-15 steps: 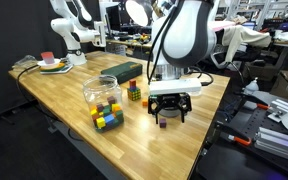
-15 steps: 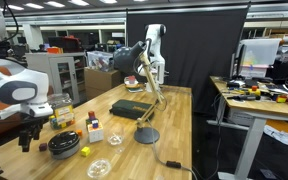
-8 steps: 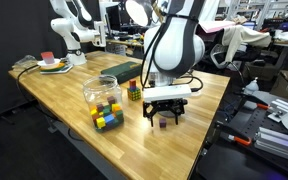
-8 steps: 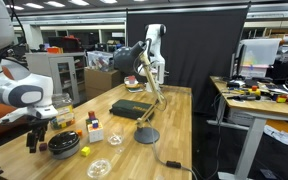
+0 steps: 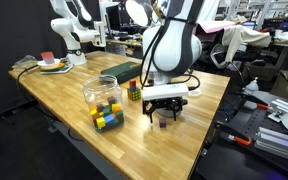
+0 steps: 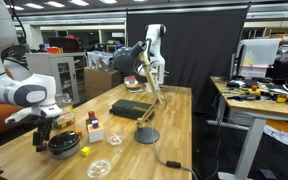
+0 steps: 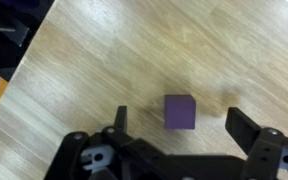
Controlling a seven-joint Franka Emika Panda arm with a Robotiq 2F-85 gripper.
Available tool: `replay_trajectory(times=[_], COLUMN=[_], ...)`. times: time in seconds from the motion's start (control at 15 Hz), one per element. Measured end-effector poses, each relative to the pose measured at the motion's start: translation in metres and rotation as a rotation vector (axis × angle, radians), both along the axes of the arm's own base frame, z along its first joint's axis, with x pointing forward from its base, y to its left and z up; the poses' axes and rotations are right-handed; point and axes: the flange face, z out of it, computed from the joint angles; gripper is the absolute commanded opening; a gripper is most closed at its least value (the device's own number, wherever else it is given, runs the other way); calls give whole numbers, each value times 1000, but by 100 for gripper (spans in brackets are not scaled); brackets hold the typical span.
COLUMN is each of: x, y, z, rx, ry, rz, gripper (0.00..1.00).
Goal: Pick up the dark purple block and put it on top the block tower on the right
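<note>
Claw [image 7: 177, 117] spread wide, holding nothing. Left finger [image 7: 120, 118], then purple block [image 7: 180, 111] flat on the desk [image 7: 74, 60], then right finger [image 7: 236, 122]. The block sits between them, apart from both, a touch nearer the right. Nudge to centre, drop straight down, and close on its flat side faces so it doesn't twist.

Bright, even light from ceiling panels [image 6: 81, 3], faint soft shadows, low-resolution softness throughout, wrist view slightly blurred.
</note>
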Motion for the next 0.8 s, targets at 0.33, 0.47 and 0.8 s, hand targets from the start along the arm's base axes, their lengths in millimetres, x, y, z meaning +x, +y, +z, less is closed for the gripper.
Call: replay_trajectory(times=[0.33, 0.47, 0.8], x=[-2, -3, -3], y=[1, 2, 2], z=[-1, -1, -1], rx=[-1, -2, -3], ry=[9, 14, 15], rz=[3, 5, 2], gripper=[45, 32, 7])
